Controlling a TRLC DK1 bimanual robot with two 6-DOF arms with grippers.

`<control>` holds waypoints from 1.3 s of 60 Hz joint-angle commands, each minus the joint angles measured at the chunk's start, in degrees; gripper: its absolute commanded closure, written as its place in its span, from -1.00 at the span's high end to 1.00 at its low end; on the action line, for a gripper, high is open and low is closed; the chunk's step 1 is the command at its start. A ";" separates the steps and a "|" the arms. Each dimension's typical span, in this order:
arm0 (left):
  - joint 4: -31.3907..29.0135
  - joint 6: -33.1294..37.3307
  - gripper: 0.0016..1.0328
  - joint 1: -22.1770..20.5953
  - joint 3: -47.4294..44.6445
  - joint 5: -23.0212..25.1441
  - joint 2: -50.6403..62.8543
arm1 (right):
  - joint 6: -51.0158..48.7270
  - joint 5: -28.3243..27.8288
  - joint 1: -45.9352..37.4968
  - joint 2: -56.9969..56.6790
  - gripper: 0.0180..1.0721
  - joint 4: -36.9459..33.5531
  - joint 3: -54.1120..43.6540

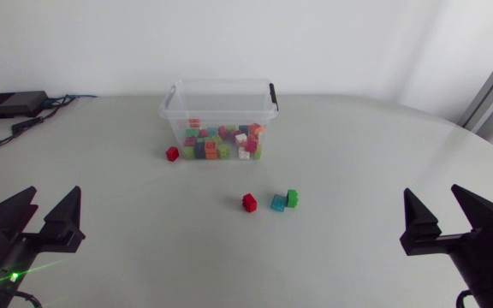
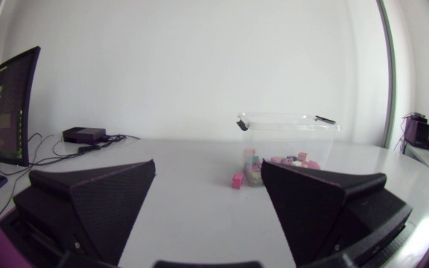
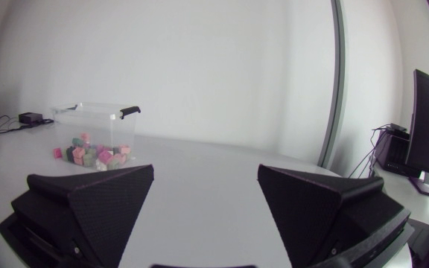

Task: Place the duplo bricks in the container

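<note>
Midway between left tool [image 1: 55, 193], right tool [image 1: 433, 193]: three loose bricks [image 1: 278, 203].

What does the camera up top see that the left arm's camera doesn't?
Only the head view: the middle red brick, blue brick and green brick lying loose, plus the right tool. Only the left wrist view: a monitor at the left and another at the far right. Both: the container of bricks, the lone brick beside it, and the open left tool.

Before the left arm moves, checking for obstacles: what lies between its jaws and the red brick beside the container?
Nothing: head view shows only bare table up to the red brick.
</note>
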 commanded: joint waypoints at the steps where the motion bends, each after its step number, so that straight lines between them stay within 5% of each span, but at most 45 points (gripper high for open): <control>1: 0.21 -1.31 0.92 -0.35 -0.95 0.00 -0.65 | 0.03 0.14 0.80 -0.30 0.92 -0.08 -1.10; 55: -2.78 -1.31 0.91 0.00 5.29 0.00 0.32 | 0.38 0.23 0.27 0.14 0.92 -0.78 3.91; 78: 0.65 -1.75 0.91 -3.60 17.59 0.00 23.08 | -0.06 -0.48 0.80 16.58 0.92 0.62 14.80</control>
